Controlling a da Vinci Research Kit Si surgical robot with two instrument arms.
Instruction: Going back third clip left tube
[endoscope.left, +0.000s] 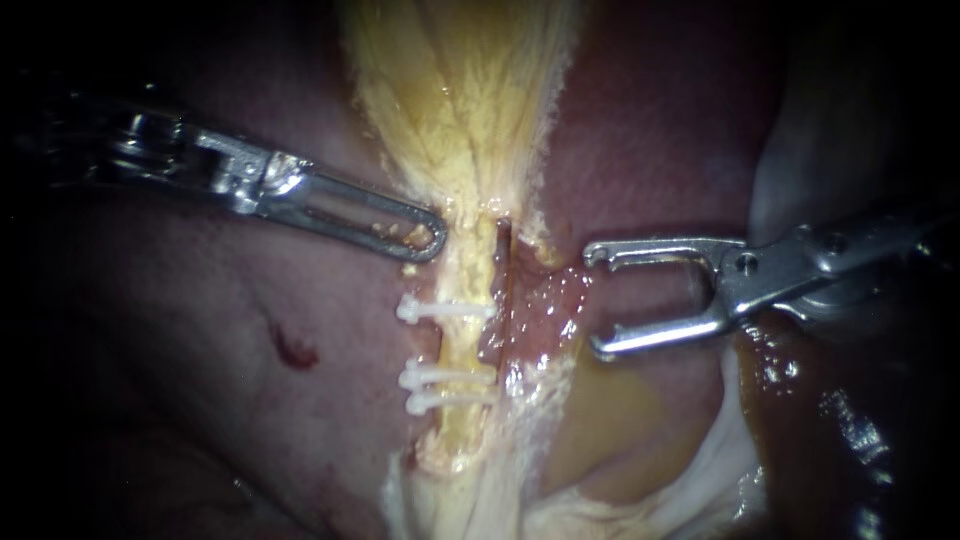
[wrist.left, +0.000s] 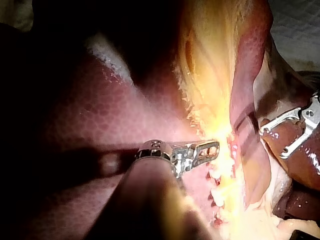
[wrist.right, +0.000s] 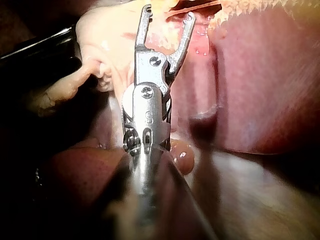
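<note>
The left tube (endoscope.left: 468, 335) runs as a yellow strand down the middle of the endoscope view. Three white clips cross it: one higher (endoscope.left: 445, 311), two close together lower (endoscope.left: 445, 377) (endoscope.left: 450, 399). My right instrument (endoscope.left: 598, 298) stands to the right of the tube, level with the upper clip. Its jaws are open and empty, clear of the tube. The right wrist view shows the same wide gap at this instrument (wrist.right: 169, 14). My left instrument (endoscope.left: 425, 235) lies with its jaws together, tip against the edge of the yellow tissue above the clips; it also shows in its own wrist view (wrist.left: 207, 150).
Dark red liver (endoscope.left: 200, 350) fills the left side, with a small red nick (endoscope.left: 295, 350). Yellow fibrous tissue (endoscope.left: 460, 100) fans upward from the tube. Raw reddish tissue (endoscope.left: 545, 310) lies between tube and right jaws. A glossy brown mass (endoscope.left: 830, 400) sits at lower right.
</note>
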